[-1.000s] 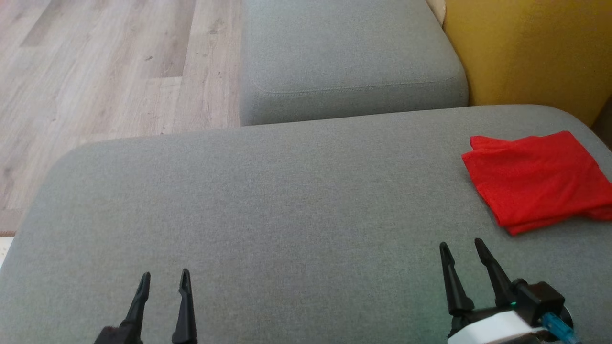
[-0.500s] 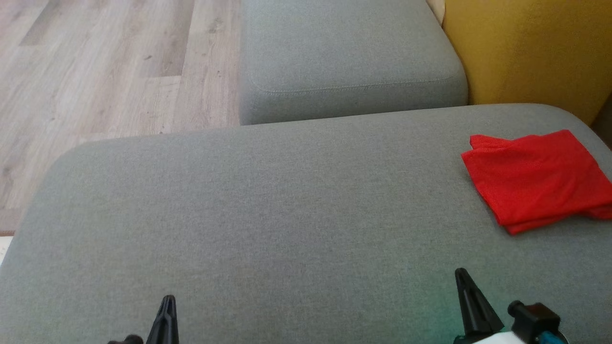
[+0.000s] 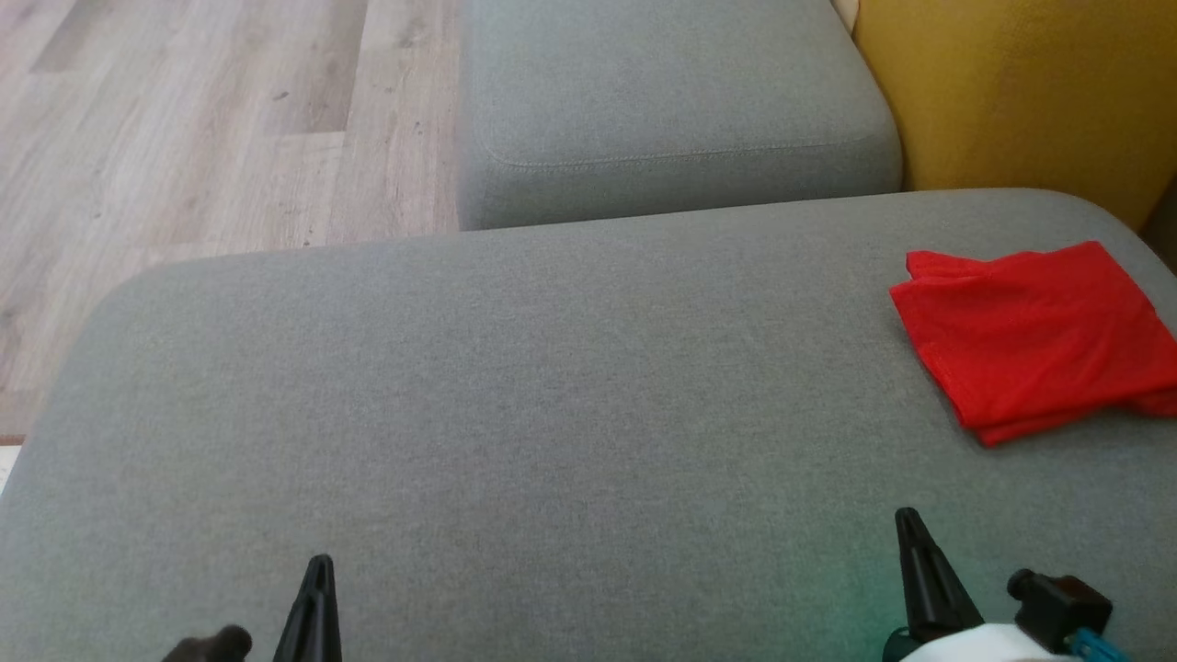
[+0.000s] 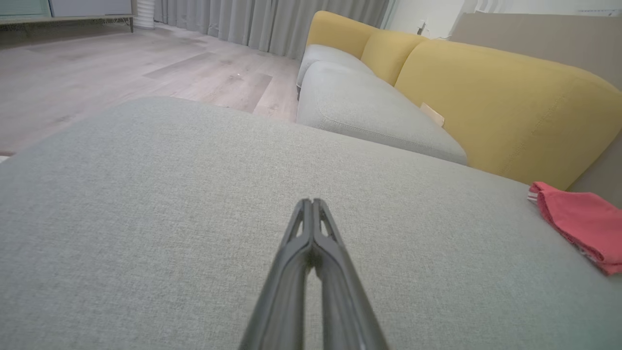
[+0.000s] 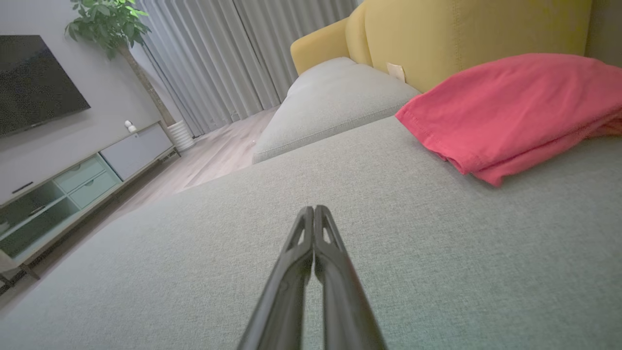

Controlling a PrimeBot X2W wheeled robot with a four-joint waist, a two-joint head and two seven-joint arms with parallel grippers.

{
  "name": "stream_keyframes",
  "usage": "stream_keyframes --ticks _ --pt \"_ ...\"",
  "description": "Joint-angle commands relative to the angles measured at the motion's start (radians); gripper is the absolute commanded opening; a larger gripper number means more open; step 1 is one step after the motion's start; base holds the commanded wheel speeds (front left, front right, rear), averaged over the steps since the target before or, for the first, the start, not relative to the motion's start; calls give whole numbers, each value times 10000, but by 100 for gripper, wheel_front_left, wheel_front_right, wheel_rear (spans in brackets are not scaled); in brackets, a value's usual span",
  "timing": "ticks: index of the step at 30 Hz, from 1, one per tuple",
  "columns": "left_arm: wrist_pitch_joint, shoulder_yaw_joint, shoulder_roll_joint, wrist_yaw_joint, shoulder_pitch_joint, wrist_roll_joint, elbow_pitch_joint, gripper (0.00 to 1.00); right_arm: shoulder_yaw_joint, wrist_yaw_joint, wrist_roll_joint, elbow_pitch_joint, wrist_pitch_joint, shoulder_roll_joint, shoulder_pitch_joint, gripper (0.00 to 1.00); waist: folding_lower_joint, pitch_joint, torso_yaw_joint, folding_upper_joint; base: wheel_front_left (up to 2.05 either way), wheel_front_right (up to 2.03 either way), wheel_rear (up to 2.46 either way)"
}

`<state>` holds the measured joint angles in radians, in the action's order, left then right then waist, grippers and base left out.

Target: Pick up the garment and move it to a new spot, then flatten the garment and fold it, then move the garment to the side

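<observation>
folded red garment [image 3: 1034, 336] at the far right of the grey sofa seat [image 3: 515, 386], close to the seat's right edge and just in front of the yellow backrest [image 3: 1002, 83]. flat, in a neat stack of several layers, layered edge toward the robot. right end cut off by the edge of the head view, so long axis hard to tell; seemingly across the seat, slanting from near-left to far-right.

right fingers [image 3: 915, 542] low at the near edge of the seat, pressed together with nothing between them; in the right wrist view, right fingers [image 5: 306, 211] closed over bare fabric, garment up and to the right of them, well apart, its hemmed left corner nearest. left fingers [image 3: 317, 584] likewise pressed together and empty, in the left wrist view left fingers [image 4: 305, 204] closed, far across the seat from the garment, with the whole bare middle between.

judged from this: folding done, garment already off to the side, probably little or nothing left of the task. for any further nudge, clearly a job for the right arm: forward and rightward, fingers spread first, in toward the layered near edge. risk of dragging the top layer and undoing the fold if caught on one layer only.
</observation>
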<state>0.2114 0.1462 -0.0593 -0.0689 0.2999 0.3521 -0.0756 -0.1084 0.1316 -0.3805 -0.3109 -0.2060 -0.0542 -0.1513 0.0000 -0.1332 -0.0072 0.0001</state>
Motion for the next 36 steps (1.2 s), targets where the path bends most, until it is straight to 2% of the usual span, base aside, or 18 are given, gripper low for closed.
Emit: stream_keyframes --ticks 1,36 --pt "-47 -179 -104 71 -484 282 245 0 68 -1 -300 363 34 -85 625 0 0 16 2 -1 0 0 0" --pt "-880 -711 -220 700 -1638 4448 -385 0 607 -4 -4291 467 927 -157 1247 0 0 450 25 -1 0 0 0"
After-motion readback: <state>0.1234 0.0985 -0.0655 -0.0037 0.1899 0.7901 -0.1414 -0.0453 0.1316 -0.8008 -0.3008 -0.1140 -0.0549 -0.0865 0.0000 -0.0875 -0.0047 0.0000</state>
